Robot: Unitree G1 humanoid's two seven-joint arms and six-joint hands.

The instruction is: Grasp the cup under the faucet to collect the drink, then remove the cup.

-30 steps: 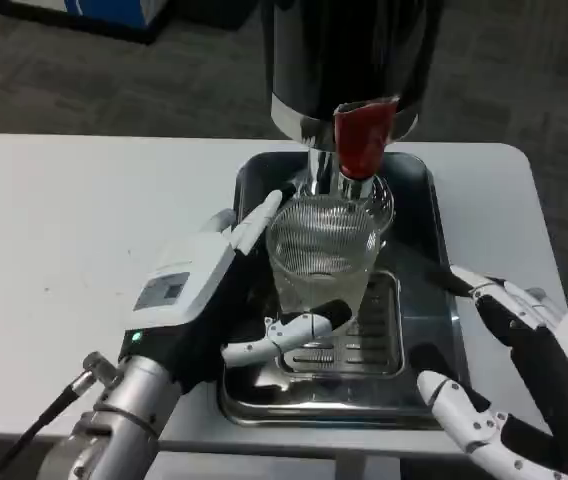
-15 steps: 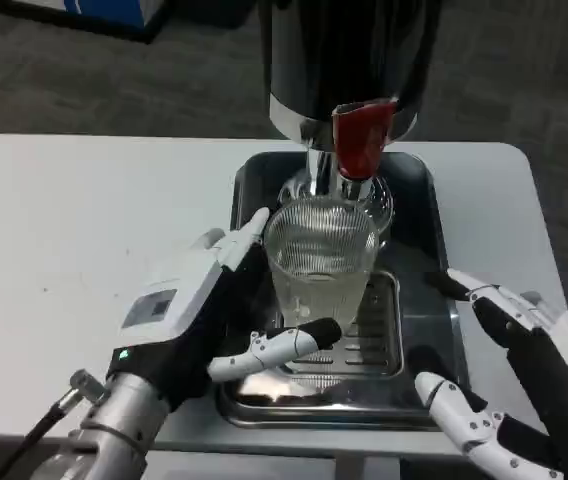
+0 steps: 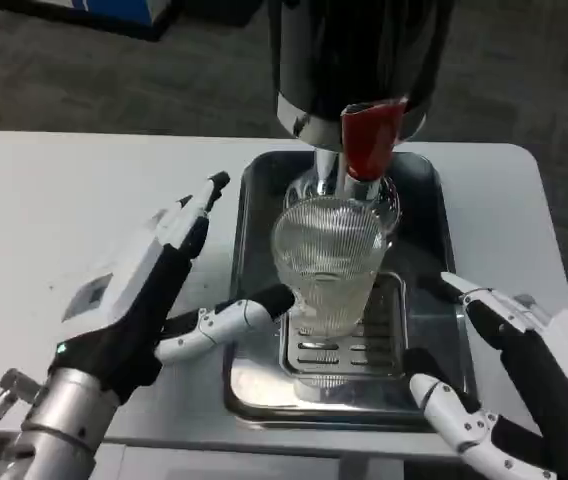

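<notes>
Glass cup (image 3: 326,262) is stood on the drip tray (image 3: 254,380), directly under the red faucet (image 3: 369,138), so any pour is caught. Left hand (image 3: 159,290) is open beside it, nothing gripped. Right hand (image 3: 509,390) is parked open, off the tray's right.

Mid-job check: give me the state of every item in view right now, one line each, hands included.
Ribbed glass cup: upright on the drain grate, under the faucet, not gripped.
Red faucet lever: hangs down above the cup; no stream visible.
Metal drip tray: flat on the white table, holding the cup.
Left hand: fingers apart, one fingertip near the cup's side; contact unclear.
Right hand: fingers apart, holding nothing, beside the tray.
</notes>
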